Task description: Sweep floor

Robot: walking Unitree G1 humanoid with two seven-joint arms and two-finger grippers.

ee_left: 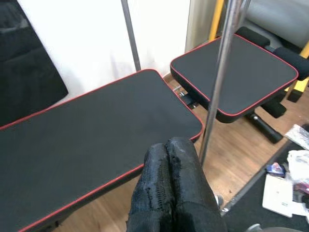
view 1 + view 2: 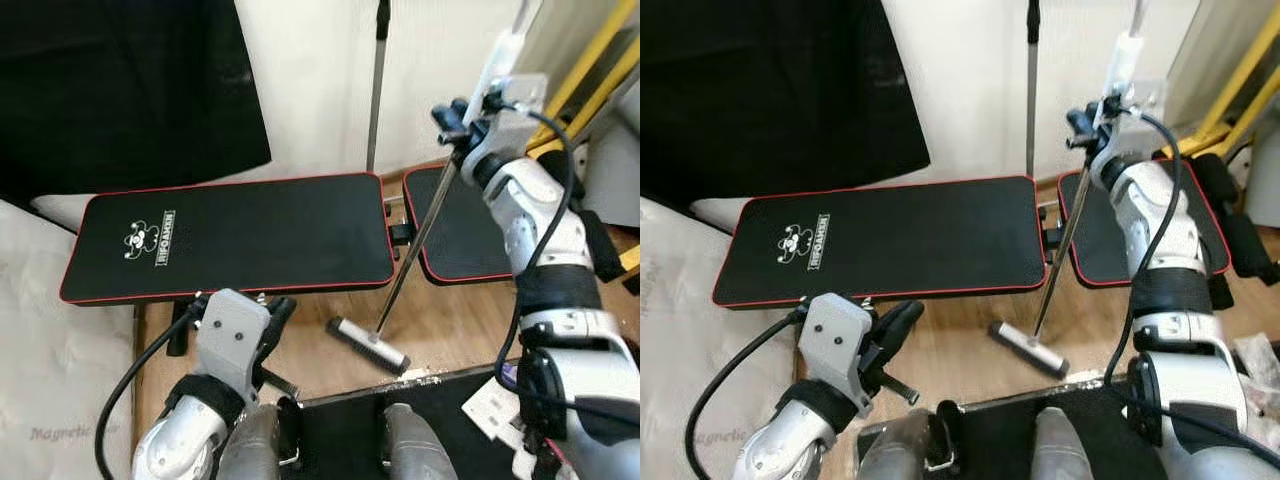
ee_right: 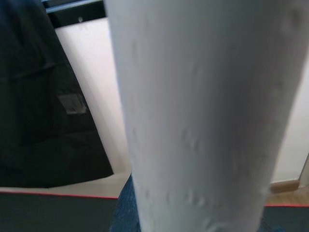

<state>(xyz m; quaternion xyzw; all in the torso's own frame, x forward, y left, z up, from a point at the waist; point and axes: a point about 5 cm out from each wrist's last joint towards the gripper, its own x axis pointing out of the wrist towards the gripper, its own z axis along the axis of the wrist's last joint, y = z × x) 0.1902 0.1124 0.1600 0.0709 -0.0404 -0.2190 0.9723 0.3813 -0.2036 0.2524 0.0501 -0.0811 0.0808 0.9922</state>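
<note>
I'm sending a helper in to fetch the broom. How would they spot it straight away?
Find the long black weight bench with red piping along the white wall. On the wooden floor before its right end lies a small grey brush head, its thin metal pole slanting up into the right gripper. A second pole stands upright by the wall, unheld.

My broom head (image 2: 367, 346) rests on the wooden floor (image 2: 450, 320), just beside the black bench (image 2: 230, 238), near pale crumbs (image 2: 420, 374).

Right gripper (image 2: 1095, 118) raised, left gripper (image 1: 171, 159) closed
</note>
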